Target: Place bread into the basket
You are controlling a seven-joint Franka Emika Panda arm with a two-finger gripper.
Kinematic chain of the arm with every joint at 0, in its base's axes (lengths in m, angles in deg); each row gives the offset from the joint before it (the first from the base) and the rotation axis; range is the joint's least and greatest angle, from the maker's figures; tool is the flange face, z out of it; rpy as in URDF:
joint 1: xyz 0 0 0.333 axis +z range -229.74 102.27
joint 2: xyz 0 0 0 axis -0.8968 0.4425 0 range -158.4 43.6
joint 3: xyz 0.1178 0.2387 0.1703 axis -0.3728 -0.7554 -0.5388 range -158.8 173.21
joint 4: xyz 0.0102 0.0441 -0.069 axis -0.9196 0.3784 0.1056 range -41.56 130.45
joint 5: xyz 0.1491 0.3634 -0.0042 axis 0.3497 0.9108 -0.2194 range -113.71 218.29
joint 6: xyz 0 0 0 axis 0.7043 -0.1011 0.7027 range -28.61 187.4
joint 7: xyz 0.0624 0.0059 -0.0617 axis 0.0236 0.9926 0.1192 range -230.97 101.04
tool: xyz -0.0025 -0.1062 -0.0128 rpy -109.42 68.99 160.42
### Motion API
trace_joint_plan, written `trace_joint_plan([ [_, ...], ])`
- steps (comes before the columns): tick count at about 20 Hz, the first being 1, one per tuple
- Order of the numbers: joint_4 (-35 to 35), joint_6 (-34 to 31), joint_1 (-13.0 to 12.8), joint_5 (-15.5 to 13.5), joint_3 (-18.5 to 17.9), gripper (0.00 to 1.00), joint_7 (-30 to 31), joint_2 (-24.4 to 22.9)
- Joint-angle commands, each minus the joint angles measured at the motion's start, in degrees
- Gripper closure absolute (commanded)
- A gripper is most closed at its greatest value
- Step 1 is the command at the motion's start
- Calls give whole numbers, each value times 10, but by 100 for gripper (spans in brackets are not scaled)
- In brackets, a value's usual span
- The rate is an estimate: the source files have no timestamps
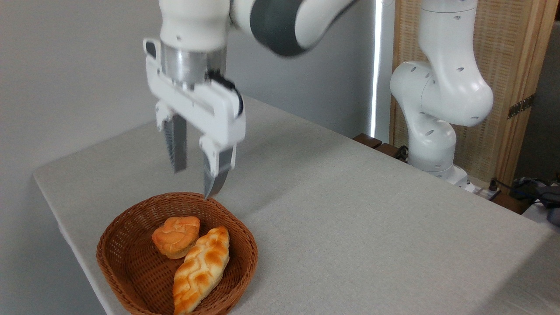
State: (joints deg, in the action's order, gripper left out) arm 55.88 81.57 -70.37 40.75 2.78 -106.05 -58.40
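The single fixed camera looked across a table (350,210) covered in pale grey cloth. At its near left corner sat the round brown wicker basket (127,262), and the braided loaf (202,269) already lay inside it, stretched from the middle of the basket toward the near rim, one pointed end up against the wicker there. Just to its left and touching its far end rested a small round orange bun (176,236), also in the basket. The loaf lay flat and lengthwise, which looked like the natural way for it to settle on the shallow woven floor.

The gripper (197,175) hung above the far rim of the basket, its fingers pointing down, spread apart and holding nothing; it was clear of both breads. That empty, parted stance over the basket suggested the drop was done and the task was essentially finished.

Further right, the white arm's base (431,144) stood at the far edge of the table, before a wood-framed reed screen (516,87).

No brand mark, label or legible writing showed anywhere.
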Motion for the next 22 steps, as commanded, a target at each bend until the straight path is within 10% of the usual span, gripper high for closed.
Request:
trace_joint_plan([
  [1, -109, -170, 13, 31, 28, 0, 35, 3],
  [12, -129, -237, 63, 34, 80, 0, 30, 4],
  [22, -128, -213, 62, 130, 93, 0, 30, 6],
])
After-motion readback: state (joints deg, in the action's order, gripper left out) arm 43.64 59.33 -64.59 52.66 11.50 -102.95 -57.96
